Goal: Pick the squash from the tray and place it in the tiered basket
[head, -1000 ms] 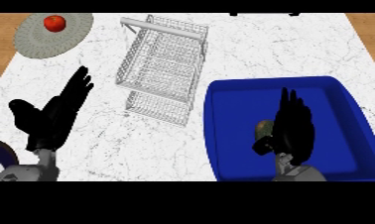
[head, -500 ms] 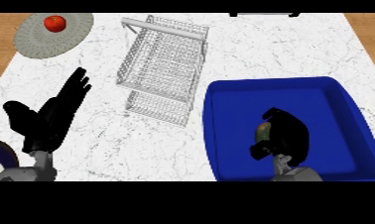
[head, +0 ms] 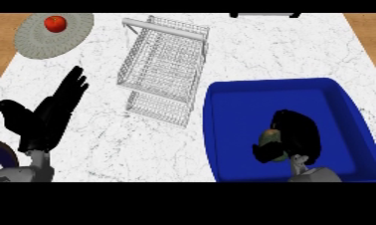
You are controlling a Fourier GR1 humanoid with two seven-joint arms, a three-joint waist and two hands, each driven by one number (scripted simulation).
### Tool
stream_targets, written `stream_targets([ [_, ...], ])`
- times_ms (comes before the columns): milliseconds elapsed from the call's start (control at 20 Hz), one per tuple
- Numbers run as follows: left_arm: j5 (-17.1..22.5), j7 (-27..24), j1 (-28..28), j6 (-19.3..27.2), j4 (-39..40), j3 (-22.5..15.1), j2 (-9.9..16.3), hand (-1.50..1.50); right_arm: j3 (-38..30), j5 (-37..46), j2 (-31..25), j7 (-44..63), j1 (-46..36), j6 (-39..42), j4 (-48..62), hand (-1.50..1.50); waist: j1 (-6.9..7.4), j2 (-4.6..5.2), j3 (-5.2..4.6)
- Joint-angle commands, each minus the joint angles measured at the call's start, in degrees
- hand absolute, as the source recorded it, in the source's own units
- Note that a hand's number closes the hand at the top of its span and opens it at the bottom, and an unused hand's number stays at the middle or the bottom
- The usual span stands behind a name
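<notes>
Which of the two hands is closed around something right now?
The right hand, inside the blue tray, with fingers curled round the squash. The left hand rests open over the counter with straight fingers, holding nothing.

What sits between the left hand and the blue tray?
Head view: bare marble counter and the lower part of the wire tiered basket between the left hand and the blue tray; the rest of the basket sits farther back.

Tiered basket (head: pixel 163 69) left of tray (head: pixel 228 119)
</notes>
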Motion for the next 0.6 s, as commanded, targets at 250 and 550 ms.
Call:
stream_targets([
  [250,-0.6,2.0,-3.6,0.4,1.4,0.4,-0.7,0.00,-5.8,-4.9,-17.2,-30.5,0.9,-6.6,5.2,1.50,-0.31,0.61,0.45],
  [550,-1.3,0.5,-0.3,0.6,0.7,-0.6,-2.0,0.00,-13.3,-13.5,-14.5,-31.4,-2.8,-11.1,-9.0,1.50,-1.29,0.14,0.39],
])
